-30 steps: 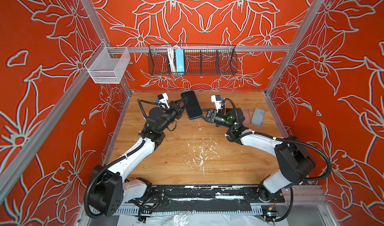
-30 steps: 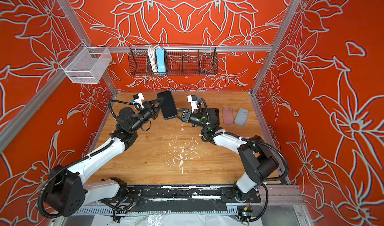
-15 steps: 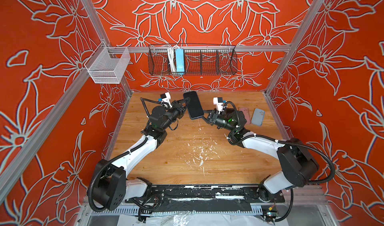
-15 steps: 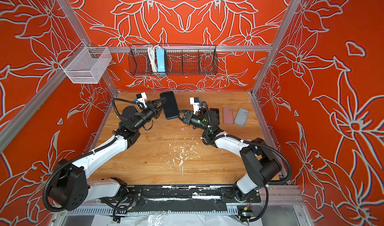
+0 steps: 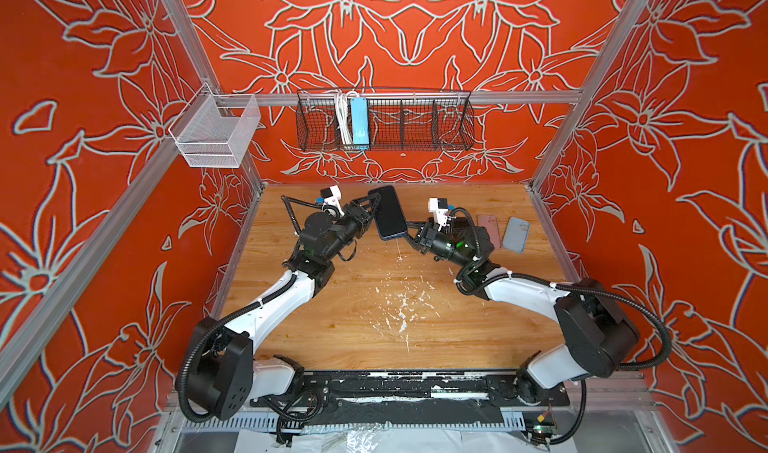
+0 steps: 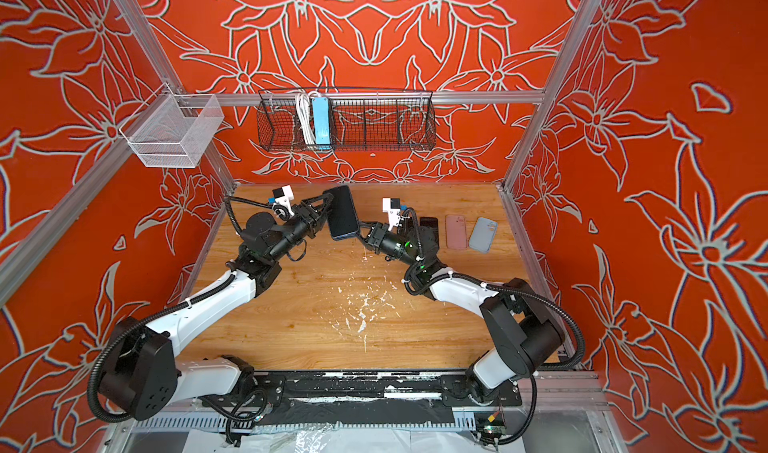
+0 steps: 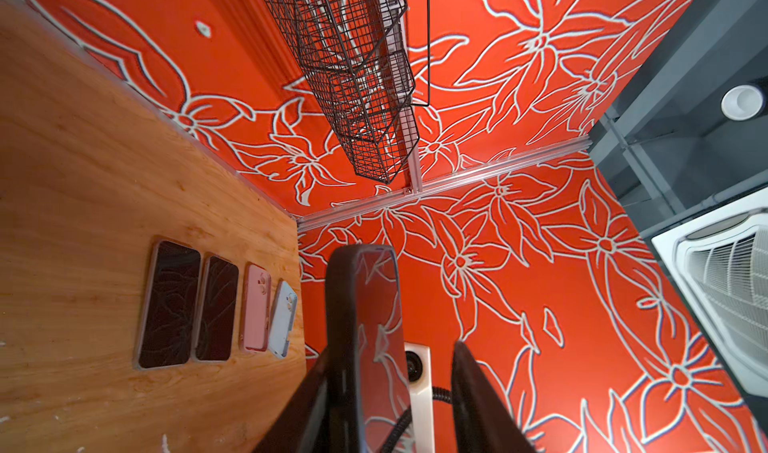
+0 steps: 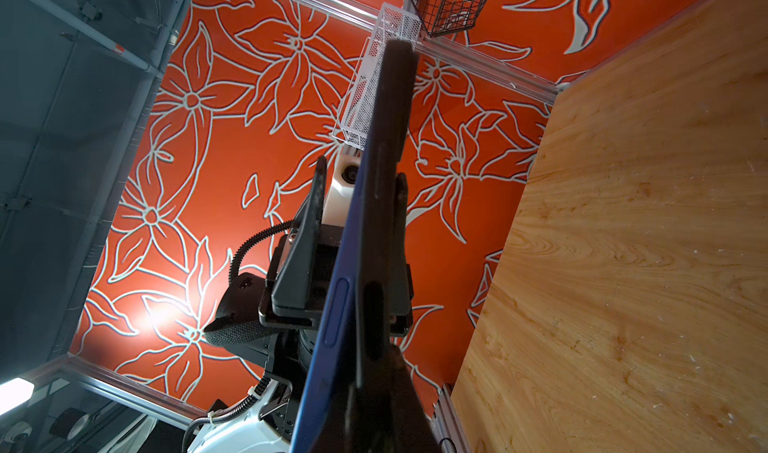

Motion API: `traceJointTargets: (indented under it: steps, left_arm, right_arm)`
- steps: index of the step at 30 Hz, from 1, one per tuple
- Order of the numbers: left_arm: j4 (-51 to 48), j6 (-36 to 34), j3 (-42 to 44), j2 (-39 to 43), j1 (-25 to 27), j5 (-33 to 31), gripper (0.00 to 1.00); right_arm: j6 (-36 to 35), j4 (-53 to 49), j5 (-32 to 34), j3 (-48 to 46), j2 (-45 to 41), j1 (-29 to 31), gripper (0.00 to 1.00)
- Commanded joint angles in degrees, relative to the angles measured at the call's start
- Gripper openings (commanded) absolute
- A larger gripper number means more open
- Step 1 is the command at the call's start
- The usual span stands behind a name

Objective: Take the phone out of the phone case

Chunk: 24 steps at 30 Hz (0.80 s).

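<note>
Phone [image 5: 390, 212] in blue case [image 8: 336, 301], midair: right gripper [image 5: 406, 228] pinches its edge, left gripper [image 5: 373, 209] jaws spread. Next: left regrips and peels.

Wooden table [image 5: 353, 334], scuffed. Pink case [image 6: 456, 232] lies flat near the back right corner. Pale blue case [image 6: 483, 234] just beside it, wall side. Dark phone [image 7: 216, 309] just beside it on the other side; second dark phone [image 7: 168, 305] beyond that. White flecks [image 5: 401, 305] close together, mid-table.

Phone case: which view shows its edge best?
Right wrist: the blue phone case edge and dark phone run side by side. Both top views show mostly the screen with a thin blue rim; left wrist shows only the reflective screen.
</note>
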<state>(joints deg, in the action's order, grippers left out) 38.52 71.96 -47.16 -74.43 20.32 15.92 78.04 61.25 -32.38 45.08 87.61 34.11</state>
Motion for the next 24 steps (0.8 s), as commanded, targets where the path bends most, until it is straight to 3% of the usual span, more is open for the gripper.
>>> traceJointTargets:
  steps: [1,17,24]
  left_arm:
    - [2.16,-0.6,0.61,0.19,0.16,-0.18,0.5]
    - [1.3,-0.94,2.22,1.57,-0.66,-0.44,0.75]
    - [-1.4,-0.68,2.94,3.39,-0.9,-0.59,0.93]
  right_arm:
    - [1.59,5.04,2.37,-0.08,-1.45,-0.03,0.06]
    - [1.34,5.63,3.23,-0.67,-1.53,-1.57,0.06]
    - [0.82,5.88,3.73,-1.05,-1.66,-2.68,0.06]
